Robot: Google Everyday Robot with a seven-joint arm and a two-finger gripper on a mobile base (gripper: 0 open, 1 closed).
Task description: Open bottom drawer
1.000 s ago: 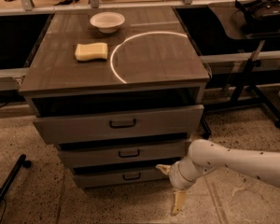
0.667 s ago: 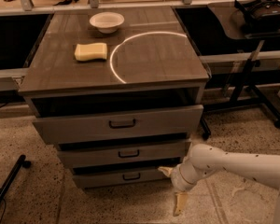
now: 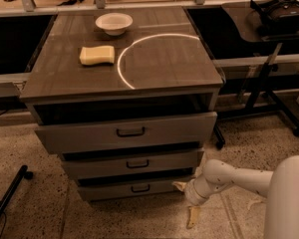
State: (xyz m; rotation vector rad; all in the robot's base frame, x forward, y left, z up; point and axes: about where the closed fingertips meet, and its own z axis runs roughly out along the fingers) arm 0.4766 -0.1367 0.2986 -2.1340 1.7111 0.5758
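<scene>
Down by the floor, just right of the slim grey flat-fronted bottom drawer (image 3: 114,191), lowest of the cabinet's three, your two-finger hand (image 3: 185,202) hangs spread open and empty; you are in the approach, and next must reach left to its small dark bar handle (image 3: 140,188).

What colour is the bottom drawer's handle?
Dark, against the grey bottom drawer; shown in the camera view. The tool hovers at its right end.
</scene>
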